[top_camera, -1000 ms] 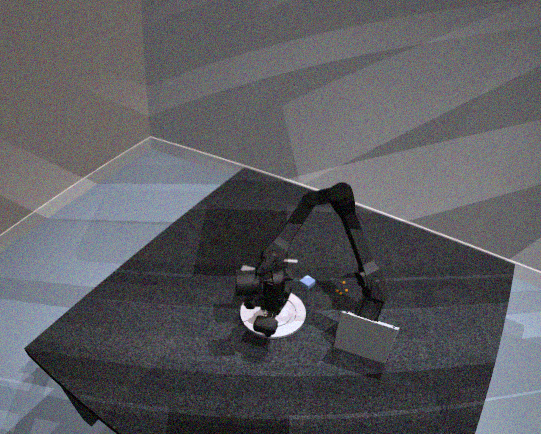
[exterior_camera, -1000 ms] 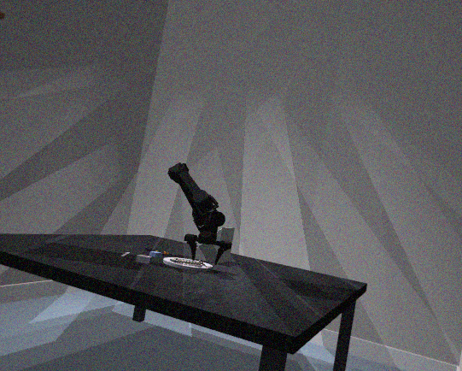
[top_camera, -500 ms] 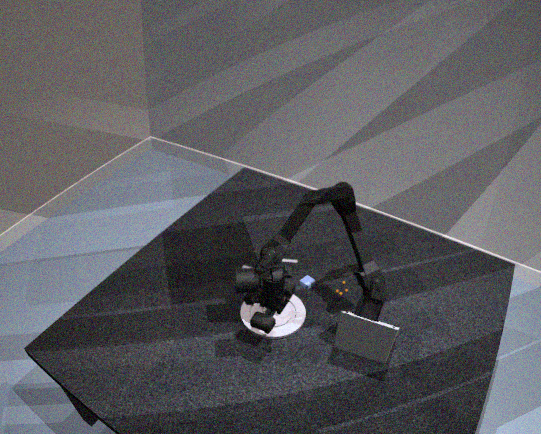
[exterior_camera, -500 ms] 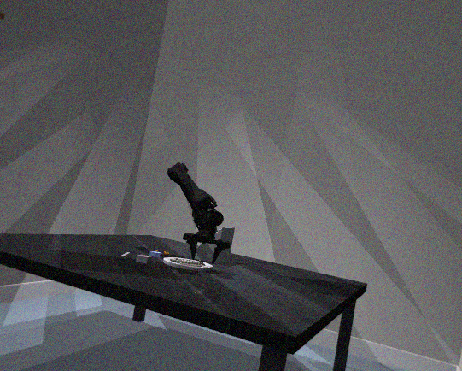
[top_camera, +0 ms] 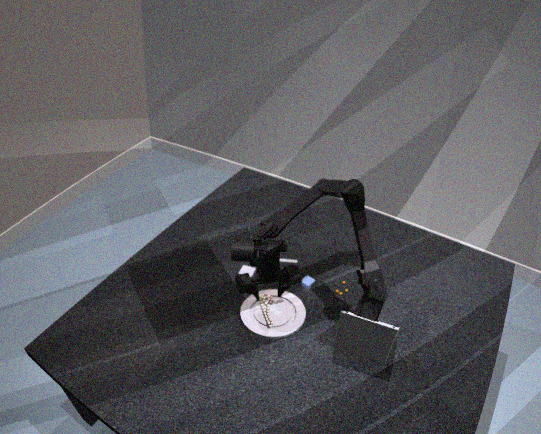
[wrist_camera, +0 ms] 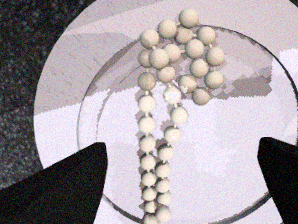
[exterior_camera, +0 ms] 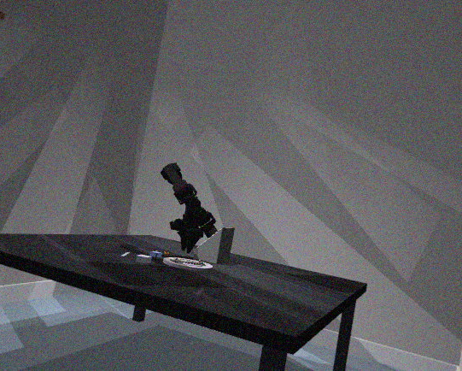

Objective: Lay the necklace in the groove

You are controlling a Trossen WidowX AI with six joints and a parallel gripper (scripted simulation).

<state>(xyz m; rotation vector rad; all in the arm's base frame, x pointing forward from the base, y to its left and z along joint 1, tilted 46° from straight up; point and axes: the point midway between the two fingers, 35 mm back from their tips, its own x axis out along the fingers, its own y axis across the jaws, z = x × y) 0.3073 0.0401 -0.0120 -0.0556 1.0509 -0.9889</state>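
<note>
The round white bead board (top_camera: 248, 321) (exterior_camera: 207, 266) (wrist_camera: 54, 107) lies flat on the table, with a thin dark ring line marking its groove. The pearl bead necklace (top_camera: 267, 318) (wrist_camera: 147, 124) lies on the board, bunched in a cluster at the top of the wrist view, with two nearly parallel strands running down across the middle. Most visible beads lie inside the ring line; the cluster's top beads reach it. The strands' lower end is cut off in the wrist view. My gripper (top_camera: 269, 296) (exterior_camera: 188, 251) (wrist_camera: 183, 151) is open above the board, its fingers on either side of the strands, holding nothing.
A small blue block (top_camera: 308, 281) (exterior_camera: 155, 255) stands beside the board. A white flat piece (top_camera: 247, 270) and a pale strip (top_camera: 288, 260) lie behind the gripper. Small orange pieces (top_camera: 346, 290) lie near the arm's base. An upright grey panel (top_camera: 365, 342) (exterior_camera: 226, 245) stands beyond the board.
</note>
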